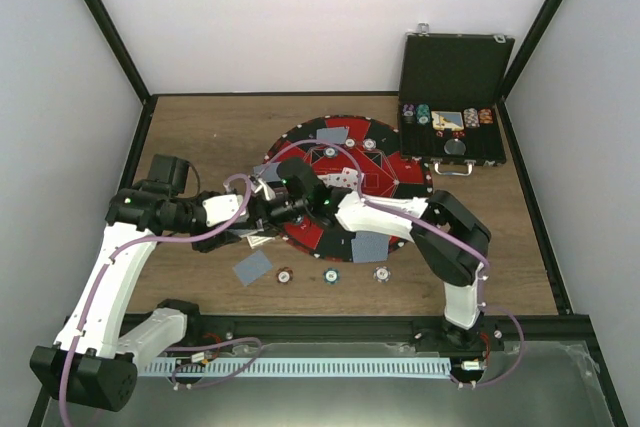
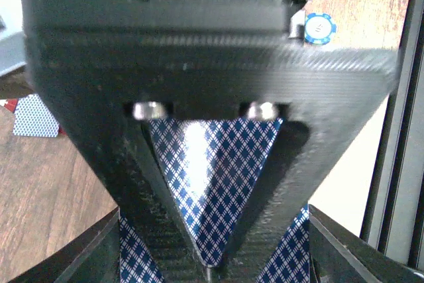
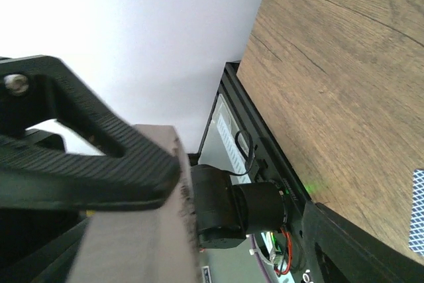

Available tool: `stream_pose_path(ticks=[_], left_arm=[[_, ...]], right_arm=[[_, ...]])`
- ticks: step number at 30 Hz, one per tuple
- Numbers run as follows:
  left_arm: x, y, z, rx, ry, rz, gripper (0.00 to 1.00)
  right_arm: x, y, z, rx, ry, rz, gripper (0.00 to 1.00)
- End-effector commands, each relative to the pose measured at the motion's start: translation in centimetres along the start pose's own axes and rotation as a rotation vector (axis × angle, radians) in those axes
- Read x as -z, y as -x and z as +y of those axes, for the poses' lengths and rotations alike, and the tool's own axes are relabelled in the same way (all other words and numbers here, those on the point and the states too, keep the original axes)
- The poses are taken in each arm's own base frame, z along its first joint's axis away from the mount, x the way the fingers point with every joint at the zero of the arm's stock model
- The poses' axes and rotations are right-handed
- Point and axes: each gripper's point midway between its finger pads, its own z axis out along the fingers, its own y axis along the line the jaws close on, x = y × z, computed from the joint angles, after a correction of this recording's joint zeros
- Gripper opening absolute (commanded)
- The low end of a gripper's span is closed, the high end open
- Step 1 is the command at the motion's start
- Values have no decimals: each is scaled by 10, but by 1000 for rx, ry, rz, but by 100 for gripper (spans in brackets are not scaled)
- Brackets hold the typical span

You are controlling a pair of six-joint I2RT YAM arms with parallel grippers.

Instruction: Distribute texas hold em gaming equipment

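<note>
Three poker chips and one card lie on the near tabletop. The left claw is clamped on blue-backed cards at the left edge of the mat. The right claw stands open beside it. The case sits farthest.

Bright even light, soft shadows, blurred wrist close-ups, glare on card
</note>
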Motion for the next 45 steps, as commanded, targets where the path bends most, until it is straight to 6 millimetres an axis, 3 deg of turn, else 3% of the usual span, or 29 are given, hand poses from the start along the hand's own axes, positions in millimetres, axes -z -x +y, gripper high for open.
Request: stream_pose_path(ticks=[1, 8, 13, 24, 29, 32, 38, 45], left_arm=[[8, 10, -1, -23, 9, -41, 5], [9, 9, -2, -28, 15, -36, 5], [8, 10, -2, -27, 8, -41, 5], [6, 9, -2, -24, 6, -37, 5], [6, 9, -2, -25, 7, -38, 5], [6, 9, -1, -24, 5, -39, 5], [6, 9, -1, -23, 8, -38, 5], [6, 6, 0, -23, 14, -25, 5]], right_arm=[[-4, 7, 1, 9, 3, 7, 73], [30, 19, -28, -33, -51, -71, 64], [45, 18, -33, -32, -67, -94, 57], [60, 20, 2, 32, -24, -117, 37], [70, 15, 12, 49, -12, -126, 34], [75, 13, 13, 50, -13, -137, 20], [80, 12, 21, 53, 1, -141, 2], [94, 16, 31, 59, 32, -158, 1]])
